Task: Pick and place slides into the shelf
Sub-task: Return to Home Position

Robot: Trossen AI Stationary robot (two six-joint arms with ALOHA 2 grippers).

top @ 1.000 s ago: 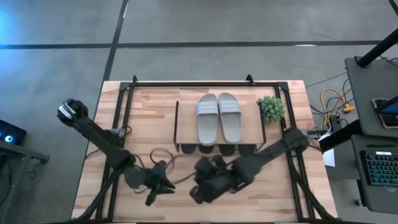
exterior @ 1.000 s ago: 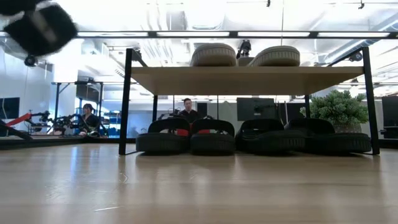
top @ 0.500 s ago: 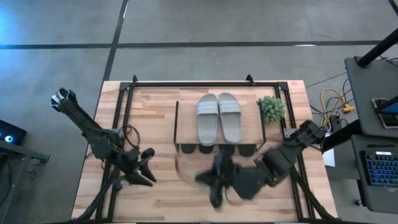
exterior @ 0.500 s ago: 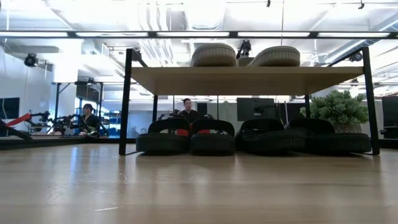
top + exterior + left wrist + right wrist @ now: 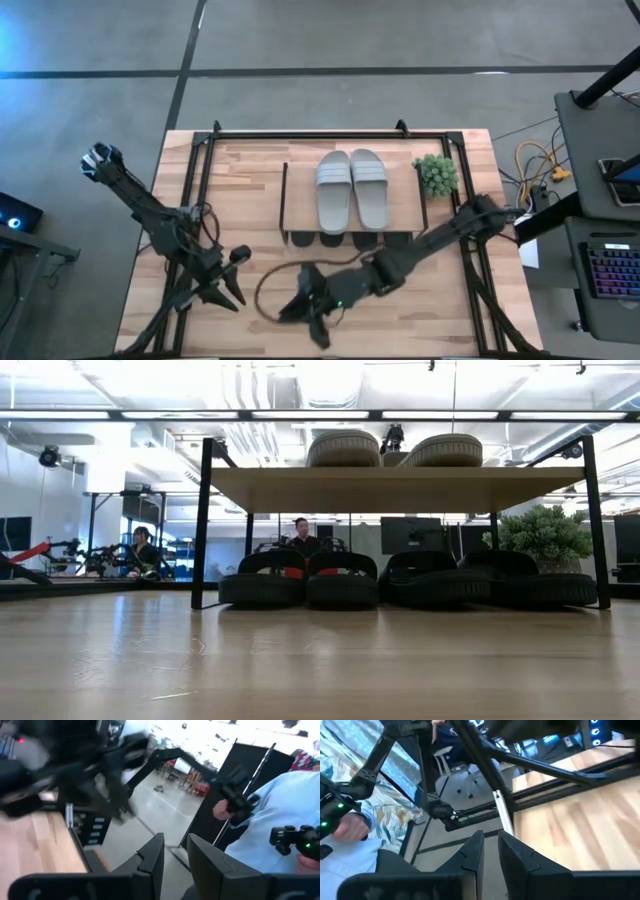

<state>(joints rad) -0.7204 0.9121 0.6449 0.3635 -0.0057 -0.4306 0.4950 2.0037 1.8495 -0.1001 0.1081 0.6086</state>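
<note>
Slides fill the shelf (image 5: 300,208), which stands toward 12 o'clock on the table (image 5: 250,160). The light grey-white pair (image 5: 352,190) lies side by side on the wood top board. In the low view four black slides sit in a row on the table under that board: two touching each other at the 9 o'clock end (image 5: 262,577) (image 5: 342,577) and two more toward 3 o'clock (image 5: 430,577) (image 5: 525,580). All six appear placed, so the task looks finished, and judging by the arms, only parking them remains.

No slide lies loose on the open table. The left gripper (image 5: 175,841) hangs off the shelf's 8 o'clock corner, well apart from it. Its fingers (image 5: 155,855) stand close together with a narrow slit and hold nothing. The right gripper (image 5: 489,836) is at 6 o'clock of the shelf, near the table's front edge, its fingers (image 5: 472,852) likewise narrow and empty.

A small potted plant (image 5: 436,173) stands just beside the shelf at 3 o'clock. A loop of cable (image 5: 266,296) lies near the right gripper and could snag as that arm folds. People sit in the room beyond.
</note>
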